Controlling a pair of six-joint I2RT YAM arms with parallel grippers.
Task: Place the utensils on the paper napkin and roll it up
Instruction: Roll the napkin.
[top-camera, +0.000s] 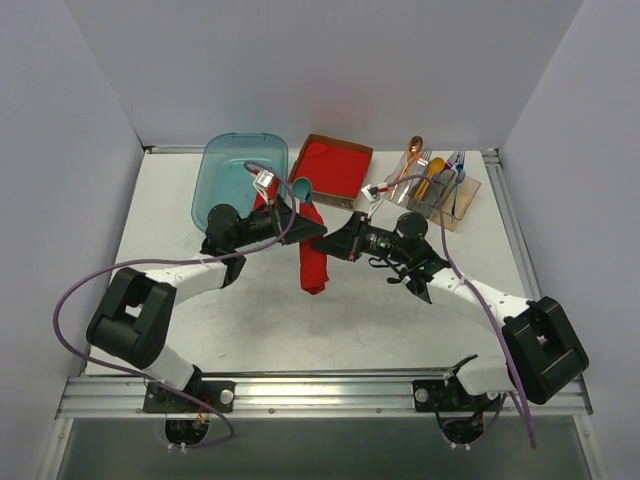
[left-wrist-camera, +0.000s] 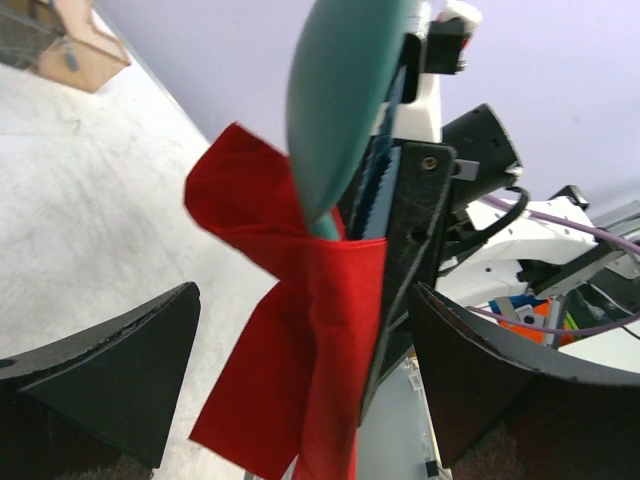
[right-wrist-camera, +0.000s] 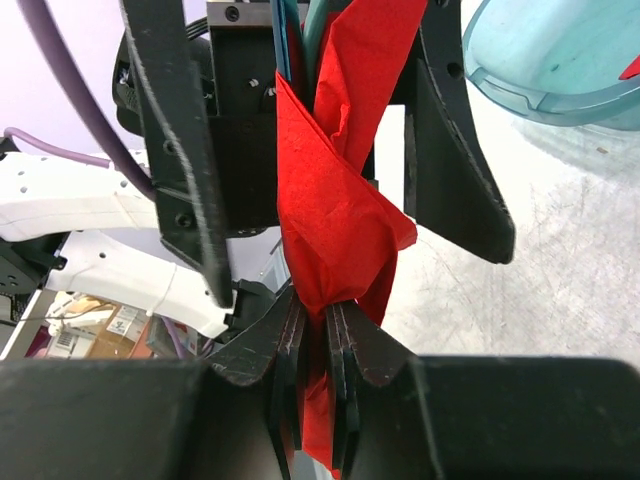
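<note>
- The paper napkin (top-camera: 313, 262) is a loose red roll at the centre of the top view. It is wrapped round a teal spoon (top-camera: 302, 187), whose bowl sticks out at the upper end, and a blue piece (left-wrist-camera: 377, 185) with a toothed edge beside it
- The sheet is thin and soft, so it will likely crease, unwind or tear if tugged. The slim plastic inside looks light, stiff and slick, and could slide out of an end
- I judge the best hold to be across the middle of the roll, squeezing paper and handles together
- The right claw (right-wrist-camera: 315, 325) is closed on the roll, pinching the paper. The left claw (left-wrist-camera: 305, 295) stands wide open, one finger either side and clear of it
- I cannot tell whether the roll rests on the counter (top-camera: 250, 315)
- Count: two napkins, two utensils in the held one, one red stack (top-camera: 335, 165), one teal tub (top-camera: 238, 178) and one clear holder (top-camera: 462, 208). The holder has one orange spoon (top-camera: 415, 145), one yellow utensil (top-camera: 432, 172) and others too small to count
</note>
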